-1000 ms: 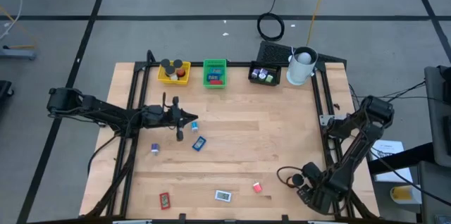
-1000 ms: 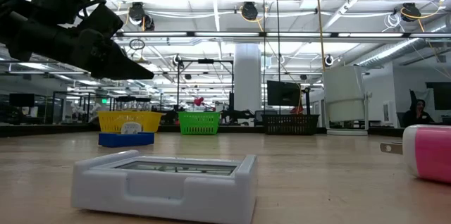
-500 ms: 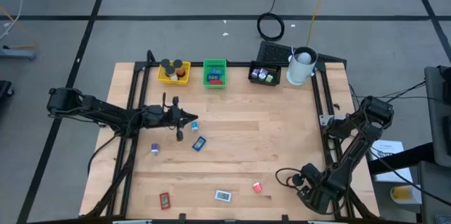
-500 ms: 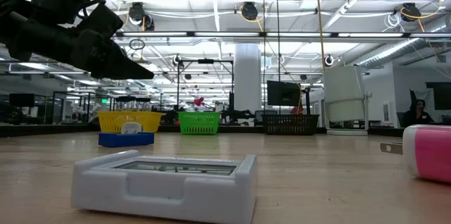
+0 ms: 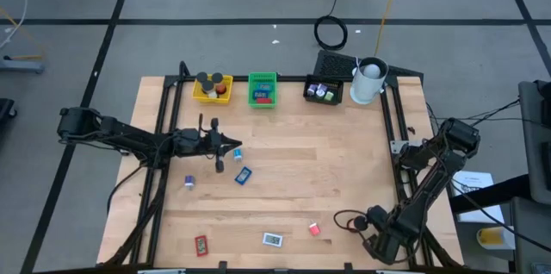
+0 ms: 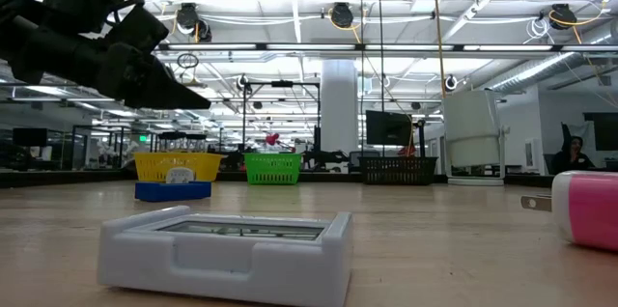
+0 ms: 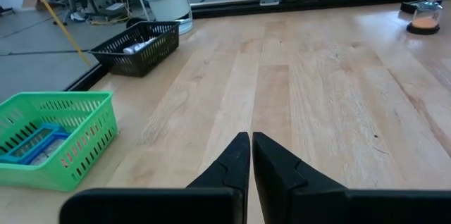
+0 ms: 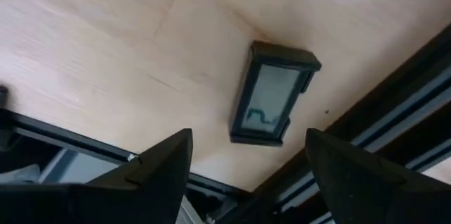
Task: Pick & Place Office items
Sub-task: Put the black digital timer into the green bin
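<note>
At the table's front right corner, the right gripper (image 8: pixel 246 175) hovers with fingers spread wide above a black-framed piece (image 8: pixel 271 93) beside the frame rail, while the left gripper (image 5: pixel 234 146), fingers pressed together and empty, waits mid-table near a blue piece (image 5: pixel 243 174), with other pieces scattered along the front.

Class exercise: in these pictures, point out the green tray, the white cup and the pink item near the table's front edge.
green tray (image 5: pixel 263 90): high view, on its near rim.
white cup (image 5: pixel 368 81): high view, on its side wall.
pink item (image 5: pixel 315 229): high view, on its top face.
</note>
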Tool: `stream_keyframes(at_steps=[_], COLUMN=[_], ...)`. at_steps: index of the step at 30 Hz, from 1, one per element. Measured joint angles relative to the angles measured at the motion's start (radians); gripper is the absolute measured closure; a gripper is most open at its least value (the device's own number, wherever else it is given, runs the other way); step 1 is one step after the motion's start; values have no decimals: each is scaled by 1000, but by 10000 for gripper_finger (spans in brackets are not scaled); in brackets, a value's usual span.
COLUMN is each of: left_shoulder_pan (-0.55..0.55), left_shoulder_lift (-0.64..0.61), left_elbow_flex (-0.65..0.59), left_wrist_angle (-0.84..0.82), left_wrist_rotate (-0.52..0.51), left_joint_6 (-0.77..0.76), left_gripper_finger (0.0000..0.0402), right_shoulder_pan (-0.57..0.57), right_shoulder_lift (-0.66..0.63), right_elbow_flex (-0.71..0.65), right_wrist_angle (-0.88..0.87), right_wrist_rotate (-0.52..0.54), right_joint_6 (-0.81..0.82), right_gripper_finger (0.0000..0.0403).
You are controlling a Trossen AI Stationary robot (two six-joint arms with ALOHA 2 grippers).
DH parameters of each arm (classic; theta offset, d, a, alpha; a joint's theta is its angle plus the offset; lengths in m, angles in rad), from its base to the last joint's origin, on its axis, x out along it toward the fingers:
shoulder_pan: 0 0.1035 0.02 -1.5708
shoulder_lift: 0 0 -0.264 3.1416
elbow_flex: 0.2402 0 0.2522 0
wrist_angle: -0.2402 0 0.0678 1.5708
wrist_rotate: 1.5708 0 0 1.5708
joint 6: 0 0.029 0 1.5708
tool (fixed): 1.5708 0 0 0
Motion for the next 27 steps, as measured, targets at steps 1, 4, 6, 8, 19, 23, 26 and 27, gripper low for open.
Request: stream_keyframes(at_steps=[1,4,6,8,19,23,26,27], left_shoulder_pan=[0,0,0,0,0,0,0,0], left_shoulder_lift=[0,0,0,0,0,0,0,0], left_elbow_flex=[0,0,0,0,0,0,0,0], left_wrist_angle=[-2,-3,-3,-3,-20,-21,-21,-21], left_wrist_rotate=[0,0,0,0,0,0,0,0], left_joint_6=[0,-1,0,-1,-4,-4,-4,-4], left_gripper_finger=[376,376,376,376,376,376,376,376], right_shoulder_pan=[1,1,0,0,4,5,5,5], right_shoulder_lift=[-1,-1,-1,-1,-1,-2,-2,-3], right_elbow_flex=[-2,-14,-26,-37,-118,-126,-137,-143], right_wrist_angle=[0,-3,-3,-2,114,117,124,132], right_wrist_rotate=[3,24,24,28,36,33,32,30], right_joint_6=[7,9,11,11,7,10,10,9], right_gripper_finger=[135,135,135,135,136,151,170,177])
